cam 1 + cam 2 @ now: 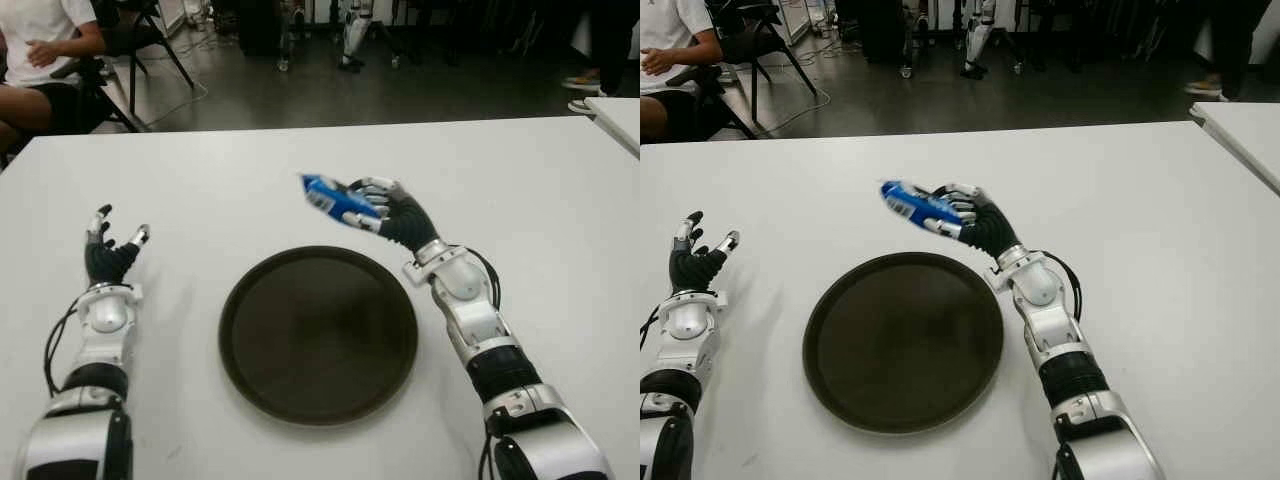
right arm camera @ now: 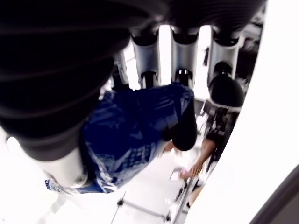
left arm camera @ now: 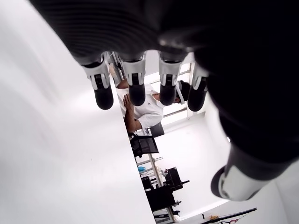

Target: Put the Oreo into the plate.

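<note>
Right wrist view: fingers [image 2: 187,126] around Oreo [image 2: 135,135].

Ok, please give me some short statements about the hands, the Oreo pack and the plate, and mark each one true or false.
1. The right hand holds the blue Oreo pack. True.
2. The Oreo pack already lies in the plate. False: it is in the hand, shown beyond the plate's far rim.
3. The left hand holds a second pack. False: its fingers are spread and hold nothing.
4. The plate is dark, round and has nothing in it. True.
5. The plate shows between the two hands on the white table. True.
</note>
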`<state>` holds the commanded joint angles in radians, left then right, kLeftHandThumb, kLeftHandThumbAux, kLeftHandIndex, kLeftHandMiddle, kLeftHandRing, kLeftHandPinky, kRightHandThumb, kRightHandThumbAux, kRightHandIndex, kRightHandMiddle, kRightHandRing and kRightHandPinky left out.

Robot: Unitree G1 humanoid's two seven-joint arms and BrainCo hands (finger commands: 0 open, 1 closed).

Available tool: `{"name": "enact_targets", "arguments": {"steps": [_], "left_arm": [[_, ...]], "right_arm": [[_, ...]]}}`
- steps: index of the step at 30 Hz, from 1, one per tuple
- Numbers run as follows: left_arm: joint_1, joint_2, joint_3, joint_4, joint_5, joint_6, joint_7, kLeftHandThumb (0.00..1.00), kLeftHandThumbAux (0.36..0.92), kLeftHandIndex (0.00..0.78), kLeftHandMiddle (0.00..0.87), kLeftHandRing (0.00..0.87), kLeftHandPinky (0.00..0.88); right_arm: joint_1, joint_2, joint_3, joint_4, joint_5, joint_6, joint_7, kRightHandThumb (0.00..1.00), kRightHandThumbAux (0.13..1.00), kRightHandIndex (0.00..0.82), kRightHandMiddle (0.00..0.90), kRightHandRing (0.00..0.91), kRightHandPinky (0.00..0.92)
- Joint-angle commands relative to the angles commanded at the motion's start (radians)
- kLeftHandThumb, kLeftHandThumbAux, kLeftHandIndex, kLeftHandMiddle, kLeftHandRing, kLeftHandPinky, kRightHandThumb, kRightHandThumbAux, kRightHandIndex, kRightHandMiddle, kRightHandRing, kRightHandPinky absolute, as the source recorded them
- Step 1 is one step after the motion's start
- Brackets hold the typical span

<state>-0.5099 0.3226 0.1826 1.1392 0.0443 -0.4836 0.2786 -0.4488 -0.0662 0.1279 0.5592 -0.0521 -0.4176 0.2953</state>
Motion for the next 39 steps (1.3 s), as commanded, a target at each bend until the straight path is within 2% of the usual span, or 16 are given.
{"name": "enact_targets", "arguments": {"steps": [10, 17, 23, 30, 39], "left_arm": [[0.004, -0.004, 0.008, -0.001, -0.010, -0.001, 0.005, 0.000, 0.697, 0.000, 0.000, 0.000, 0.000], [0.000, -0.001, 0.004, 0.004, -0.004, 0.004, 0.009, 0.000, 0.699, 0.000, 0.000, 0.000, 0.000], [0.000, -0.002, 0.006, 0.004, -0.005, -0.002, 0.011, 0.000, 0.710, 0.001, 0.000, 0.000, 0.000], [0.003, -0.003, 0.005, -0.004, -0.005, -0.002, 0.011, 0.000, 0.721, 0.000, 0.000, 0.000, 0.000], [0.004, -0.002, 0.007, -0.006, -0.010, 0.007, 0.001, 0.000, 0.710, 0.000, 0.000, 0.000, 0.000]], "right_arm": [[0.006, -0.010, 0.020, -0.017, -0.035, 0.001, -0.006, 0.702, 0.716, 0.442, 0.827, 0.834, 0.838], [0.010, -0.012, 0.025, -0.031, -0.051, 0.025, -0.017, 0.704, 0.716, 0.442, 0.817, 0.827, 0.826], [0.010, -0.014, 0.032, -0.032, -0.073, 0.015, -0.031, 0.704, 0.716, 0.442, 0.813, 0.826, 0.828], [0.013, -0.033, 0.051, -0.053, -0.105, 0.031, -0.029, 0.704, 0.717, 0.442, 0.808, 0.825, 0.829], [0.011, -0.058, 0.074, -0.066, -0.130, 0.053, -0.020, 0.699, 0.720, 0.441, 0.810, 0.828, 0.833]]}}
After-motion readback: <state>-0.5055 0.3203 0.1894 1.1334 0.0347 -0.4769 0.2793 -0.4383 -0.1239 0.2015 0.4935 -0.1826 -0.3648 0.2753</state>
